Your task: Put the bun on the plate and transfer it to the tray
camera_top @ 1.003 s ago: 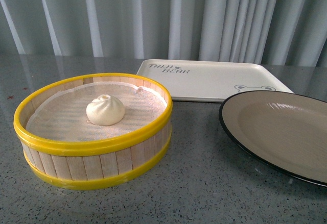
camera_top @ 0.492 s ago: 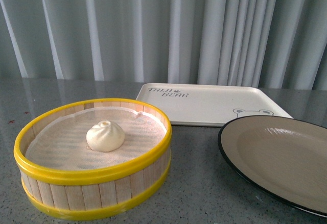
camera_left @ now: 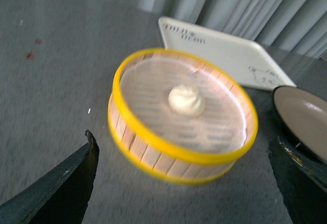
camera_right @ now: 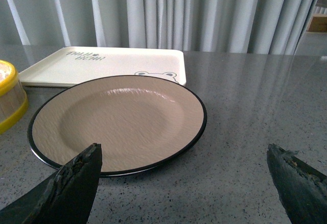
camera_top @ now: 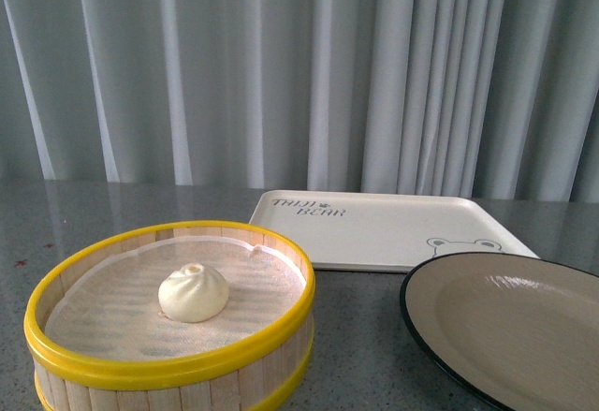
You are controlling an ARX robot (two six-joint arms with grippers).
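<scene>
Cream-white bun (camera_top: 194,292) sits in the yellow-rimmed steamer basket (camera_top: 168,366), lower left; plate (camera_top: 510,336) lower right, tray (camera_top: 384,231) mid-frame behind them. Left gripper (camera_left: 181,142) and right gripper (camera_right: 184,148) both spread wide.

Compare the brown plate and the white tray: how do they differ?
Shape: the plate is round, the tray rectangular. Colour: the plate is tan with a black rim; the tray is cream-white with dark lettering and a bear face. Position: the plate lies nearer the robot, the tray behind it. Both lie flat on the grey table, neither holding the bun.
</scene>
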